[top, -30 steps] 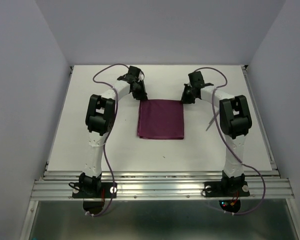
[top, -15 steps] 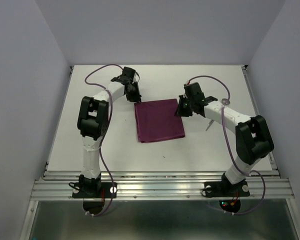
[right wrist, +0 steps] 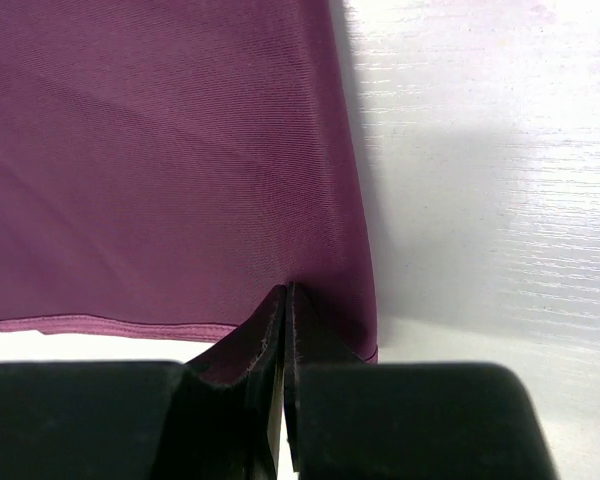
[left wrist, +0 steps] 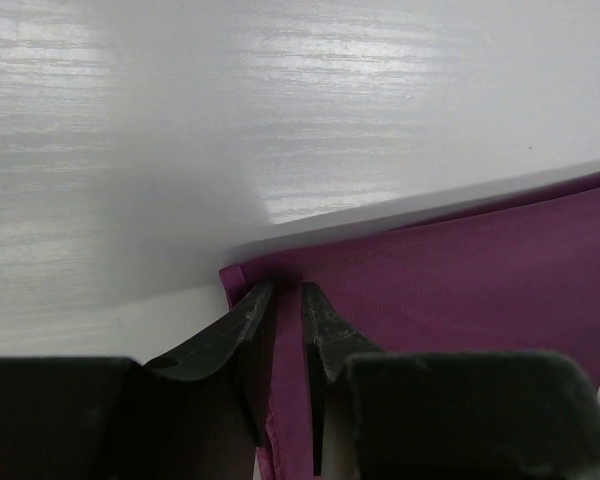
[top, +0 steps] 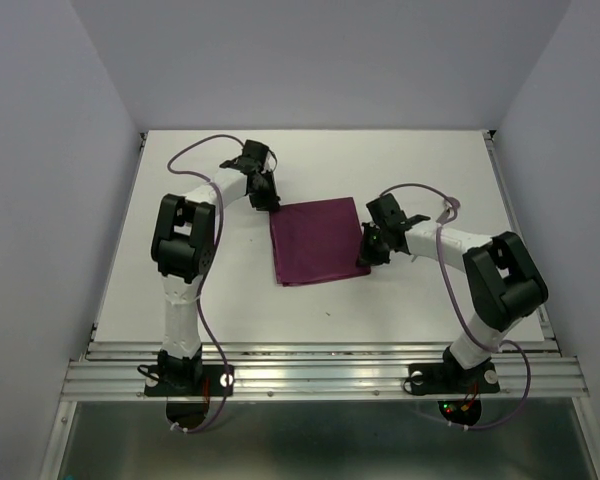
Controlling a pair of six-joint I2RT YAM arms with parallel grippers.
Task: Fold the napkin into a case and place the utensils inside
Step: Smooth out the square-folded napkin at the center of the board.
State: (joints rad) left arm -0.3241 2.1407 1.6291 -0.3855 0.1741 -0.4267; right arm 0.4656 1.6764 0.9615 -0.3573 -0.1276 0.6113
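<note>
The plum-purple napkin [top: 318,240] lies flat on the white table as a folded rectangle, slightly skewed. My left gripper [top: 270,203] is at its far left corner, its jaws open to a narrow gap with the napkin's edge [left wrist: 460,270] between them; the gripper [left wrist: 288,290] sits just inside the corner. My right gripper [top: 364,258] is at the near right corner, shut, with its tips resting on the cloth [right wrist: 160,150] just inside the hem; in the right wrist view the gripper [right wrist: 285,292] shows no gap. A silver utensil shows partly under the right arm, and no narrow case shows.
The white table [top: 180,290] is bordered by grey walls on three sides and a metal rail [top: 320,365] at the near edge. The right arm's forearm [top: 430,238] lies low across the table right of the napkin.
My right gripper has moved from the napkin's far right corner down its right edge to the near right corner. The napkin shifted slightly left and turned with my left gripper. The silver piece by the right arm is now partly hidden.
</note>
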